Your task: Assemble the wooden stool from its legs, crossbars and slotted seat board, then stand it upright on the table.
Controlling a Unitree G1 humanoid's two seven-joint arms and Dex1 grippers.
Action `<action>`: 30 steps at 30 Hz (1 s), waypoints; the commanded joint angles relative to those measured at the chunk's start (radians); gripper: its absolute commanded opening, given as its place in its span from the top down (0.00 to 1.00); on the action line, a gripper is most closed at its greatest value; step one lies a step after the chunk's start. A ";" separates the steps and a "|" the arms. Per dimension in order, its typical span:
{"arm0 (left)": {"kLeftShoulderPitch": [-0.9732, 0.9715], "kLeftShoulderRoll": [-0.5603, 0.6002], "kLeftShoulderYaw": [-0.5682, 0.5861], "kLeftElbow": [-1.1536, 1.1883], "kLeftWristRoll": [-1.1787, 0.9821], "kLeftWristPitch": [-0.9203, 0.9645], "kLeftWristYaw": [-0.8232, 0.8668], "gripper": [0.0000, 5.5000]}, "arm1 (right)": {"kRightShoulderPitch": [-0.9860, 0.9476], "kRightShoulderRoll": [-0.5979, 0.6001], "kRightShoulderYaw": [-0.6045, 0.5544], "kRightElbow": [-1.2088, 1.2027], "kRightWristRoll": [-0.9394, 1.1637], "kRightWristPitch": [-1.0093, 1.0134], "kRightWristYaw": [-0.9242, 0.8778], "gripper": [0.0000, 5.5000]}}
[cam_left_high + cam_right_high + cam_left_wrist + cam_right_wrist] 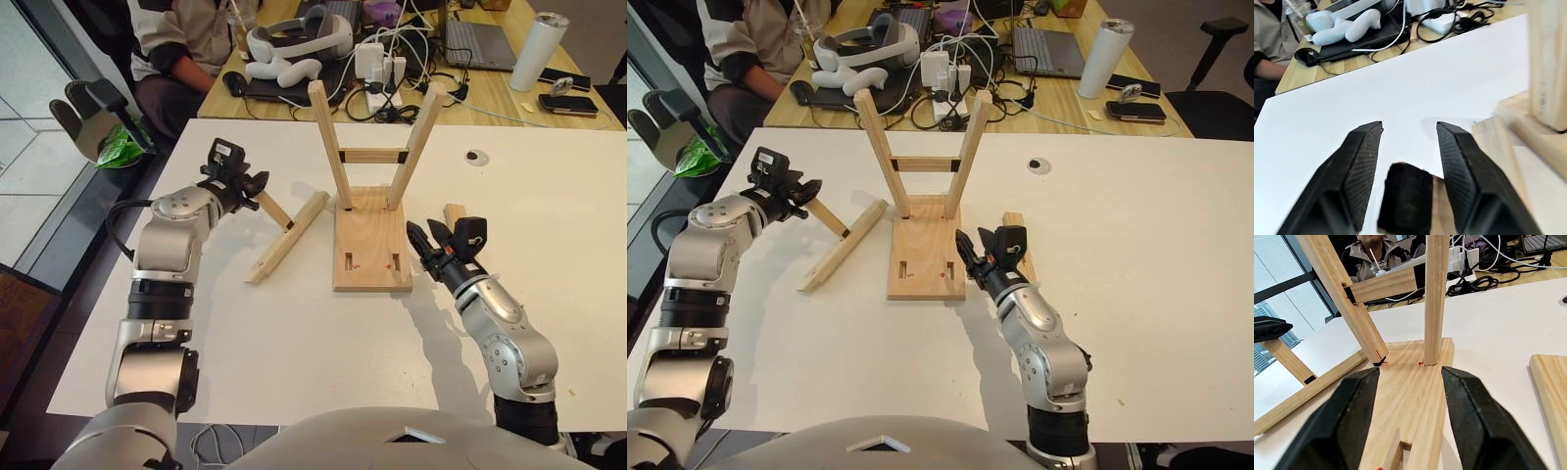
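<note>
L gripper [261, 184] spread, seemingly round crossbar [277, 211], R gripper [421, 233] spread near seat board [372, 245]

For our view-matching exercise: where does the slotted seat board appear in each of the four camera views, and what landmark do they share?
Left eye: seat board flat at table centre.
Right eye: same spot, centre.
Left wrist: probably the blurred pale slab under one of the upright legs.
Right wrist: close ahead of the right gripper, slots nearest.
Shared landmark: those legs, standing in the board.
</note>
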 commanded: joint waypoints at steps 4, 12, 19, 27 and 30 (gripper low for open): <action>-0.087 0.064 0.091 0.245 0.071 -0.040 0.143 0.63 | 0.004 0.010 -0.001 0.001 0.002 -0.001 -0.012 0.57; 0.066 0.119 0.153 -0.189 -0.158 0.333 -0.066 0.63 | 0.023 0.011 -0.013 -0.018 0.005 0.001 -0.019 0.57; 0.282 0.174 0.083 -0.476 -0.255 0.516 -0.188 0.51 | 0.013 -0.008 -0.004 -0.004 0.005 0.005 -0.005 0.57; 0.327 0.176 0.057 -0.477 -0.242 0.548 -0.170 0.51 | -0.005 -0.010 -0.003 -0.001 0.011 0.019 -0.002 0.57; 0.343 0.169 0.040 -0.486 -0.241 0.553 -0.165 0.51 | -0.009 -0.009 0.000 -0.004 0.013 0.022 -0.005 0.57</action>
